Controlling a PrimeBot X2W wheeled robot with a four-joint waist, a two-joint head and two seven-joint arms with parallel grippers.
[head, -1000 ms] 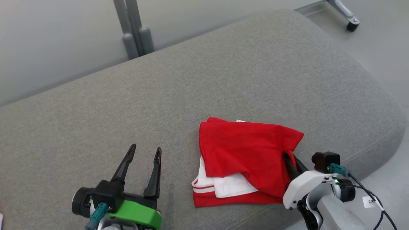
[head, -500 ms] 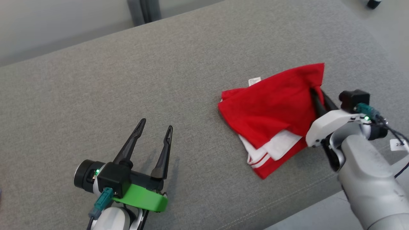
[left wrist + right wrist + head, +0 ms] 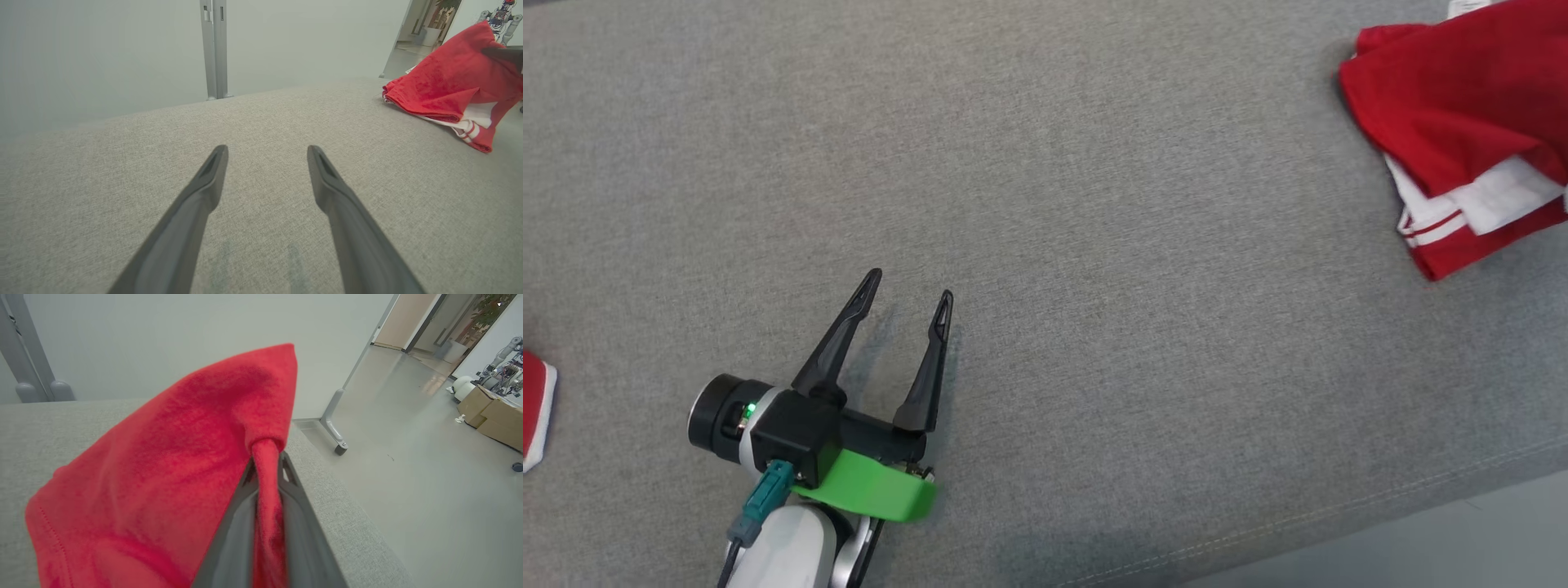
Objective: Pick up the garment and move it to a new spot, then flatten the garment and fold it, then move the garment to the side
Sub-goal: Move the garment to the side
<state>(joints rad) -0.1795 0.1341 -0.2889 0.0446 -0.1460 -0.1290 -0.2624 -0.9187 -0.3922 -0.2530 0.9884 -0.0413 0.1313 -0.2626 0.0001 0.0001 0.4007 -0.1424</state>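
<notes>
The head camera has been swung left; the garment (image 3: 1445,106) is seen at the bench's (image 3: 1094,204) right end. In the wrist view its corner is pinched tight by the right gripper (image 3: 267,457) jaws. The left gripper (image 3: 910,284) jaws are held spread, empty.

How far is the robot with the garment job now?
Done: the garment looks folded in layers. In hand: the right gripper is shut on one raised corner, the rest lying on the grey cushion; the left gripper is open, holding nothing. Left: set it down at the side and release.
</notes>
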